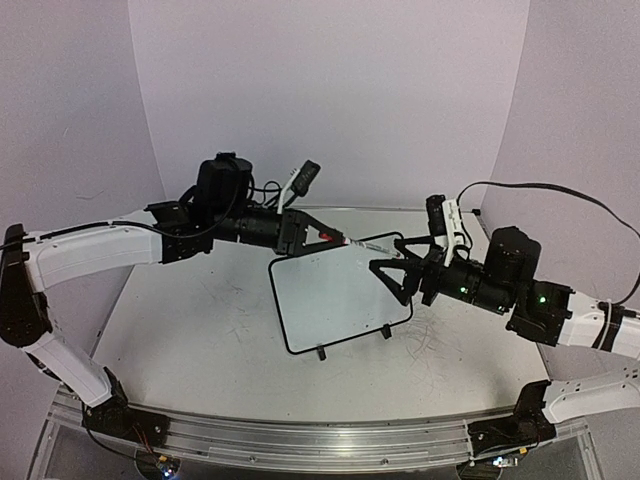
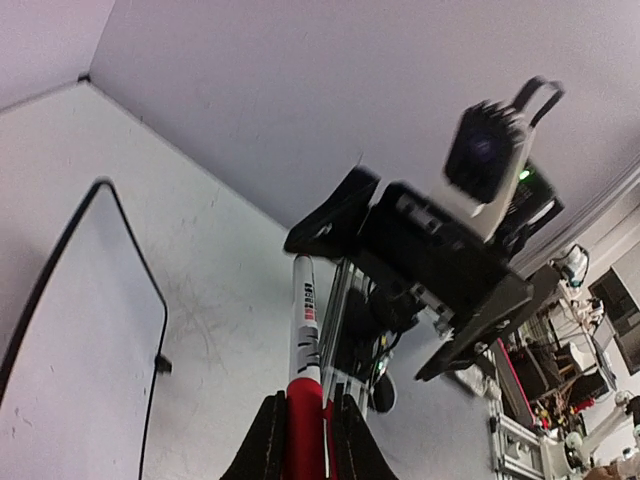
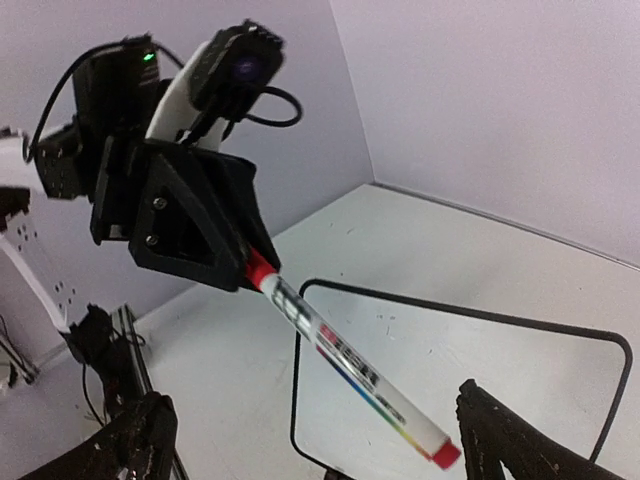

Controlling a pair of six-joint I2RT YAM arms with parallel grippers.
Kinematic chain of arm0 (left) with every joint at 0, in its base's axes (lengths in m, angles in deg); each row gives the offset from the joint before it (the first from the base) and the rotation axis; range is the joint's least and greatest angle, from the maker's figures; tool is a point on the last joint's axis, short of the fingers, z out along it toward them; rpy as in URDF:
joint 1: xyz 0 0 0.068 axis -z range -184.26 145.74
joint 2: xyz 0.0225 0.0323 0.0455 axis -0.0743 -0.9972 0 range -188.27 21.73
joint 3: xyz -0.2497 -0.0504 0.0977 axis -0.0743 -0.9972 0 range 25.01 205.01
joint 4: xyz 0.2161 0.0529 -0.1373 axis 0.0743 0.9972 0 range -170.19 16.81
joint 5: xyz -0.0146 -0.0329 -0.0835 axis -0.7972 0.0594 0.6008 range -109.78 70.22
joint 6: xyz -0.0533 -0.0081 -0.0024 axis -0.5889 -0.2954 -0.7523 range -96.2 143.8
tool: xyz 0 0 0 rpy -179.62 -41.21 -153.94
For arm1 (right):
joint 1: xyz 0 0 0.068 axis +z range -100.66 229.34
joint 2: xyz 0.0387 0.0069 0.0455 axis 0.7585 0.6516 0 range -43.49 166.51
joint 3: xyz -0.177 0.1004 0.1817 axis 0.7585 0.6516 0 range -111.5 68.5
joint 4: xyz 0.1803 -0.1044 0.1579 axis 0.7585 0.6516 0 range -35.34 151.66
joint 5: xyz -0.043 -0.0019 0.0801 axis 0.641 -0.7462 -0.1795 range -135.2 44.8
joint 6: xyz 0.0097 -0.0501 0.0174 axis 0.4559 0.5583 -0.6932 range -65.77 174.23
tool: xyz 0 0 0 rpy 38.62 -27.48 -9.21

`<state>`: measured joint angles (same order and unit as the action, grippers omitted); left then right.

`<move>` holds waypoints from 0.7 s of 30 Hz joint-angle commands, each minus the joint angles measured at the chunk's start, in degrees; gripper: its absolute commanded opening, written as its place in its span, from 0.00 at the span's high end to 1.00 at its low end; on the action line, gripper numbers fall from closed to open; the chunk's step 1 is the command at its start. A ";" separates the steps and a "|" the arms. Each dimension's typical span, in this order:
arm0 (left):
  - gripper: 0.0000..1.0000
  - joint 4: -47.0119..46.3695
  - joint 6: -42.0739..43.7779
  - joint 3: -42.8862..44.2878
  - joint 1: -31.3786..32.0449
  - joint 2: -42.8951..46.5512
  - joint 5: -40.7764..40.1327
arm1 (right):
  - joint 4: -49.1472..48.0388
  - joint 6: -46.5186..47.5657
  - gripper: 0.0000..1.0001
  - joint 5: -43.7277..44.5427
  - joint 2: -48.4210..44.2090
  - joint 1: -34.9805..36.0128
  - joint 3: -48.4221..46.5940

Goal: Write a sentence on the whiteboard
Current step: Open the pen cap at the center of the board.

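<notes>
Marker (image 3: 350, 365): was clamped at red end by left gripper (image 1: 325, 237), above whiteboard (image 1: 330, 305). Right gripper (image 1: 392, 265) gaped wide about its other end.

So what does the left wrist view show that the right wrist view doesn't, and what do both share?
Only the left wrist view shows the right gripper from outside, jaws open, its wrist camera above, and lab clutter in the background. Only the right wrist view shows the left gripper from outside, and the marker along its whole printed barrel, down to its red far end. Both show the left jaws shut on the marker's other red end, and part of the whiteboard.
</notes>
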<state>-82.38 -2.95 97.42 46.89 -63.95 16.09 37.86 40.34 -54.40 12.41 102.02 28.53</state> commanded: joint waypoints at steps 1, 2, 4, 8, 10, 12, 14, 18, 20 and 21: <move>1.00 -23.19 -3.96 -3.85 -0.27 5.81 -5.29 | -8.51 -12.24 0.02 4.60 2.04 -0.54 -4.50; 1.00 -26.71 -4.71 -4.46 -0.26 5.80 -5.46 | -8.77 -14.14 0.02 3.77 2.83 -0.68 -5.72; 1.00 -31.81 -5.87 -4.95 -0.21 5.10 -5.27 | -10.52 -18.44 0.02 1.07 4.85 -0.66 -8.60; 1.00 -38.32 -8.95 -3.95 -0.06 2.41 -3.88 | -18.78 -23.96 0.02 -8.80 10.39 -0.66 -14.36; 1.00 -40.20 -10.15 -3.05 0.09 1.19 -2.45 | -21.03 -25.23 0.05 -11.24 12.65 -0.66 -17.09; 1.00 -41.75 -10.87 -2.89 0.58 0.79 -1.93 | -21.62 -25.54 0.15 -11.68 14.23 -0.66 -19.37; 1.00 -42.38 -10.88 -2.92 1.03 0.86 -1.85 | -22.33 -25.37 0.26 -10.95 14.95 -0.66 -20.24; 1.00 -43.10 -10.65 -4.23 1.39 1.67 -3.31 | -24.57 -24.34 0.35 -9.77 15.03 -0.66 -20.16; 1.00 -43.52 -10.76 -4.39 1.55 1.68 -3.47 | -26.09 -24.19 0.40 -9.83 15.25 -0.66 -19.81; 1.00 -43.64 -10.85 -4.45 1.58 1.58 -3.46 | -26.35 -24.07 0.45 -10.20 15.48 -0.66 -19.92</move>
<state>-121.06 -12.83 93.10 48.10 -63.55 13.00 17.39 16.55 -63.36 27.34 101.39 10.26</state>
